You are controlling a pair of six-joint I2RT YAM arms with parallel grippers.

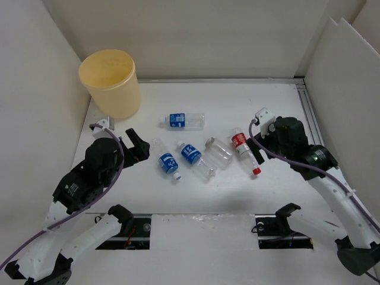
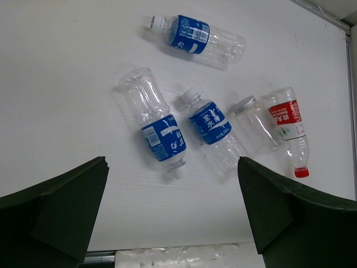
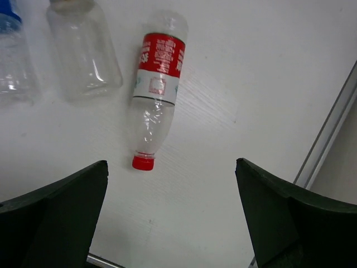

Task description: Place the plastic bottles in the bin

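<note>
Tabletop: white, walled on three sides.
Plastic bottles: five, lying mid-surface, none in bin.
Handling: light, thin-walled, probably slippery; grip mid-body.
Left gripper: wide, empty.
Right gripper: wide, empty.

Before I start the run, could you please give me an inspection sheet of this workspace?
Surface: white table, no spills seen.
Job's things: five bottles lie on the table, outside the bin: three blue-label bottles, an unlabelled bottle and a red-label bottle. The bin stands upright, far left.
Clutter: none beside the bin.
Grippers: left gripper and right gripper open, holding nothing.
Cables: purple cable along each arm.
Surroundings: white panels on three sides.
</note>
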